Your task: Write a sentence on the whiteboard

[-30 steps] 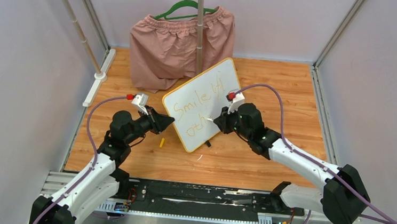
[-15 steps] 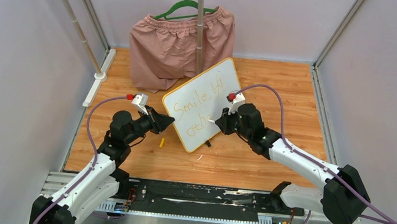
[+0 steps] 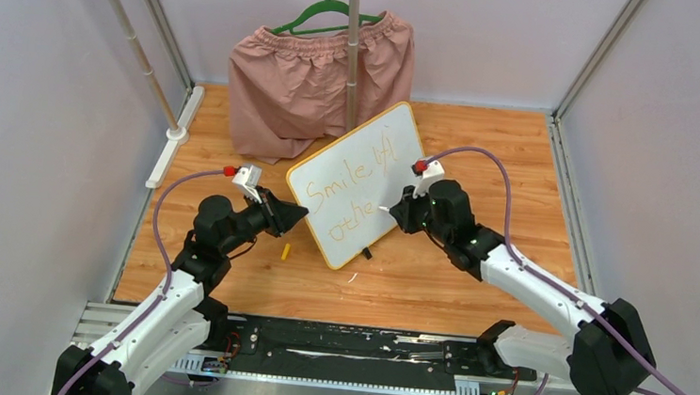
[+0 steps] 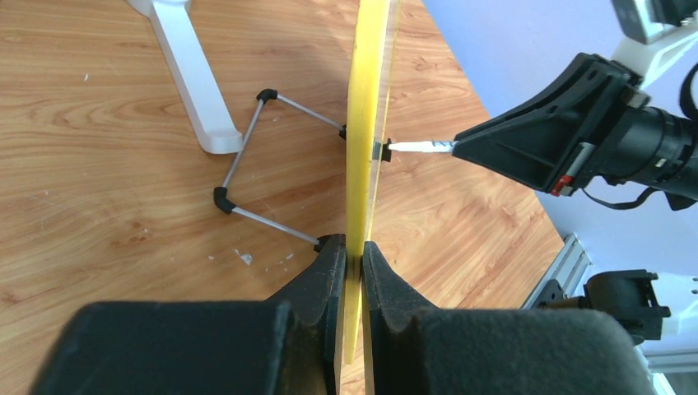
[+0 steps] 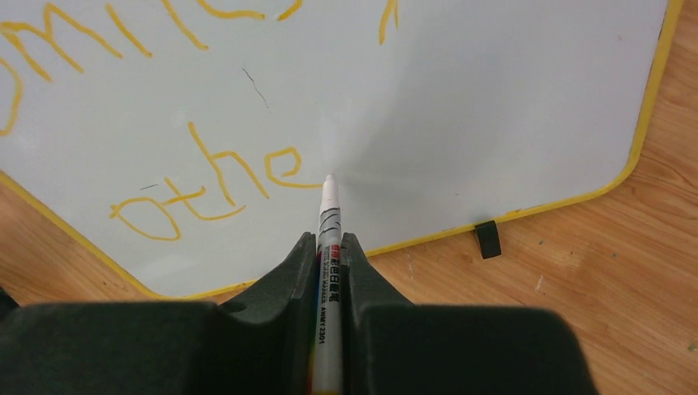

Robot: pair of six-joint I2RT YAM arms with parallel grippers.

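Just off whiteboard (image 5: 494, 99): marker (image 5: 328, 210) tip, wrist cams.

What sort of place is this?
Probably a robotics test booth, not a home: a left arm and a right arm bolted to a metal rail, a walled-in wooden table, and props like a whiteboard and pink shorts.

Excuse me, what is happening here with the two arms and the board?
The left tool clamps the edge of the whiteboard to steady it. The right tool grips a marker, its tip at the board just after the orange letters "othe" on the second line. The sentence starts with "Smile" and is not yet finished.
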